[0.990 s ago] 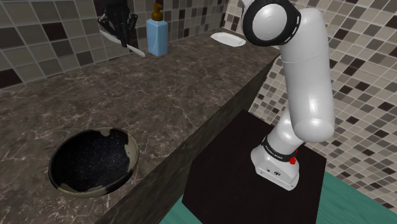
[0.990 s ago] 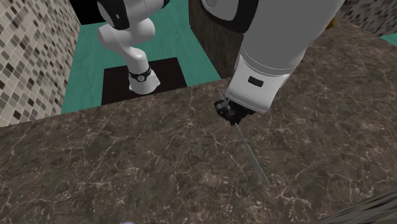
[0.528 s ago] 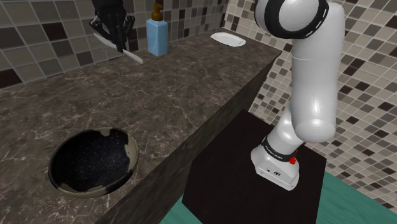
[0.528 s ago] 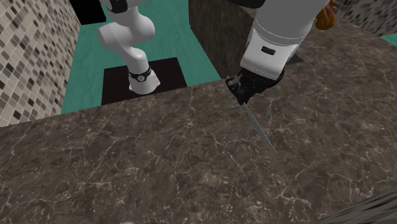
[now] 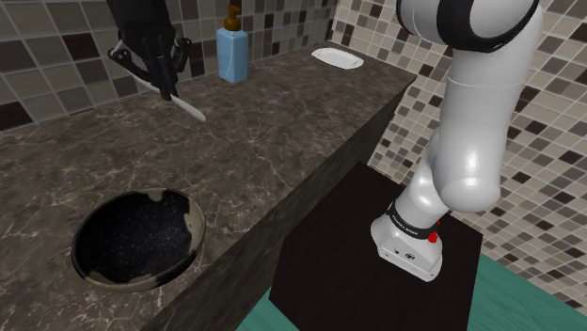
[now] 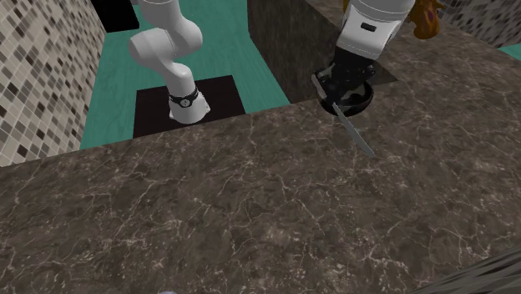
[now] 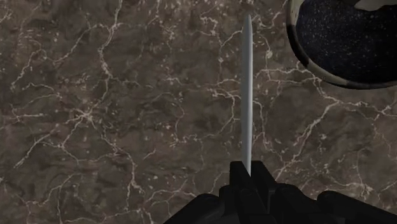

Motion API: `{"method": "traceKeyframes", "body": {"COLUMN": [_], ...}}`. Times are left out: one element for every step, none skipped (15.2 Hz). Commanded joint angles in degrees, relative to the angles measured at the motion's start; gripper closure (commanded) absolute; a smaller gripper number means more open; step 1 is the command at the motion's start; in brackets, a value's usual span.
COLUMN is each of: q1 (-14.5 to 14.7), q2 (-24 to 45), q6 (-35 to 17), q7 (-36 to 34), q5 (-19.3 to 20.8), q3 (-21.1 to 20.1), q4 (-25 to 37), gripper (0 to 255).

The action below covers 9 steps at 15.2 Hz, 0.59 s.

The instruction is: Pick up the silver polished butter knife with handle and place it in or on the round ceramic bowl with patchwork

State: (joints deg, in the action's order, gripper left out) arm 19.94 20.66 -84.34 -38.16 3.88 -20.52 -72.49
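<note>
My black gripper (image 5: 160,83) is shut on the silver butter knife (image 5: 179,100) and holds it in the air above the dark marble counter (image 5: 282,122). The blade slants down past the fingers toward the shoulder view's right. In the second exterior view the gripper (image 6: 341,102) carries the knife (image 6: 356,134) high over the counter's far part. The wrist view shows the knife (image 7: 247,95) running straight out from the gripper (image 7: 247,173), its tip pointing beside the bowl (image 7: 305,60). The round bowl (image 5: 193,224), dark inside with a patchy cream and brown rim, rests at the shoulder view's lower left.
A blue soap dispenser (image 5: 232,53) stands against the tiled wall behind the gripper. A small white dish (image 5: 338,58) lies at the counter's far corner. The counter edge drops to the black stand (image 5: 376,254) and a teal floor (image 6: 108,92).
The gripper with the knife has risen and shifted toward the shoulder view's left, nearer the bowl's side. The arm's upper links have swung toward the right of that view.
</note>
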Motion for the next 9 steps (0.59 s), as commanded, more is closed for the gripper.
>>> {"method": "traceKeyframes", "body": {"q1": [1.2,1.9,2.6,3.3,4.0,4.8,5.6,6.4,7.2], "q2": [-1.4,-1.9,-2.3,-2.7,-3.0,-3.2,-3.3,-3.5,-3.5], "q6": [-0.6,-0.8,-1.1,-1.2,-1.4,-1.5,-1.6,-1.7,-1.8], "q7": [-2.2,-3.4,-4.6,-5.7,-6.9,-8.1,-9.3,-10.5,-11.8], "q5": [-0.5,-0.7,-0.8,-1.0,-1.1,-1.3,-1.3,-1.4,-1.5], "q3": [-0.8,-1.2,-1.7,-2.1,-2.5,-2.9,-3.4,-3.8,-4.2], "q4": [-1.9,-2.6,-3.2,-3.7,-4.1,-4.4,-4.6,-4.7,-4.8], "gripper": [255,255,255,255,255,255,255,255,255]}}
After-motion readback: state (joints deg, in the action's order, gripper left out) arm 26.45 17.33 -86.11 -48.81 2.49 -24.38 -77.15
